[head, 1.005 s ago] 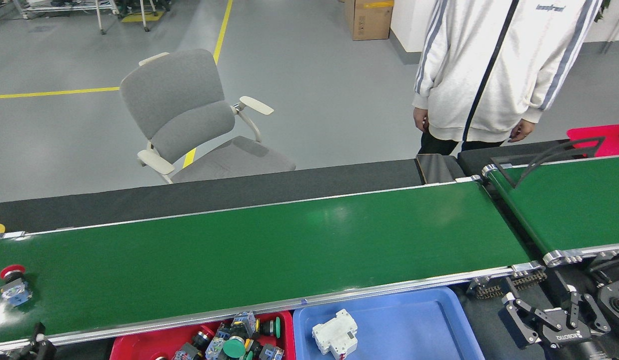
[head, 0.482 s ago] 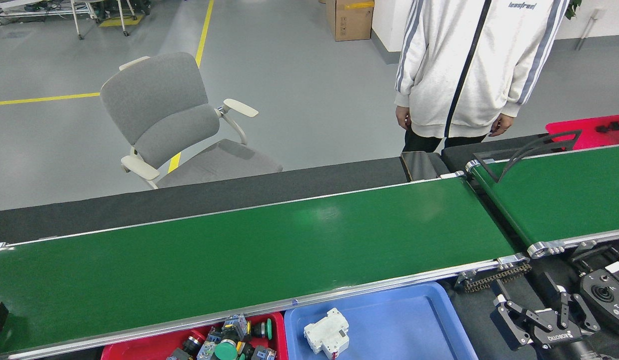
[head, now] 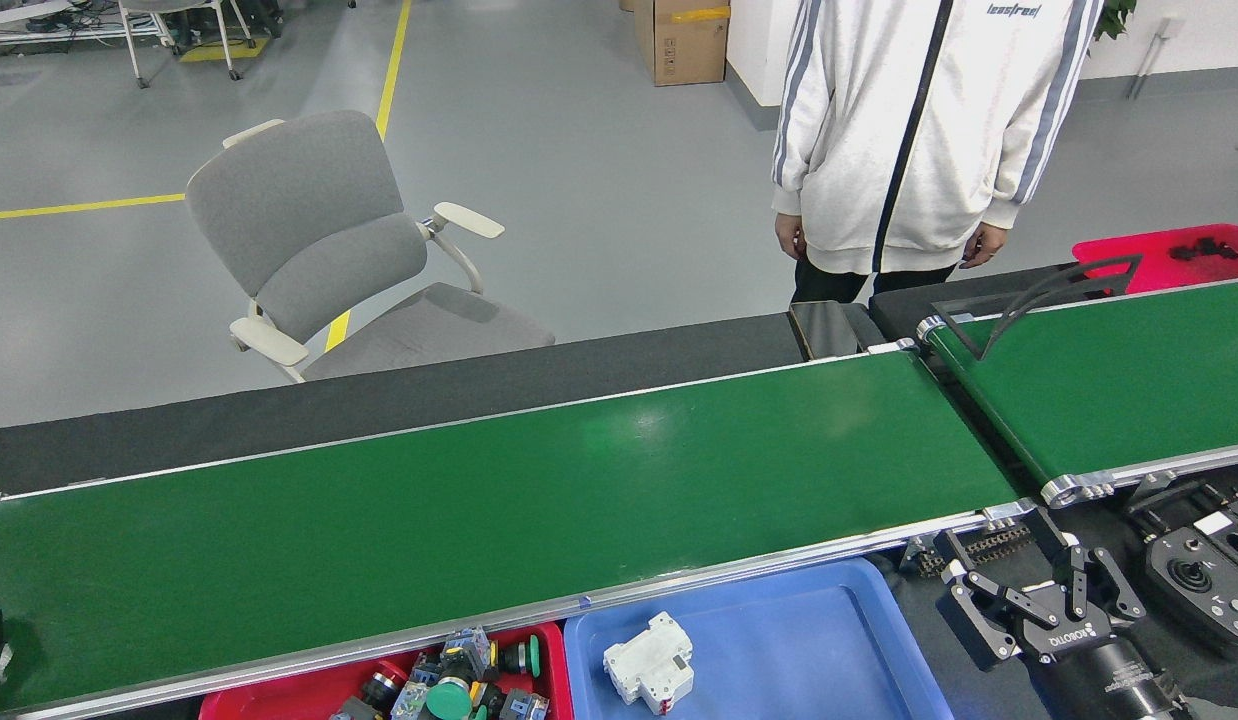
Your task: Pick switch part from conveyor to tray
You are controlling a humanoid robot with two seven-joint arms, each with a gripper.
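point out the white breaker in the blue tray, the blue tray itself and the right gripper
white breaker (head: 649, 664), head view, middle of its white body
blue tray (head: 809, 650), head view, bare floor of the tray
right gripper (head: 1029, 605), head view, midway between its open fingertips

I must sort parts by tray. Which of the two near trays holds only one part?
The blue tray, nearest the right gripper: it holds one white switch part. The red tray holds many push-buttons.

Two trays (head: 859, 640) sit before the conveyor (head: 499, 520); a chair (head: 329, 250) stands behind.
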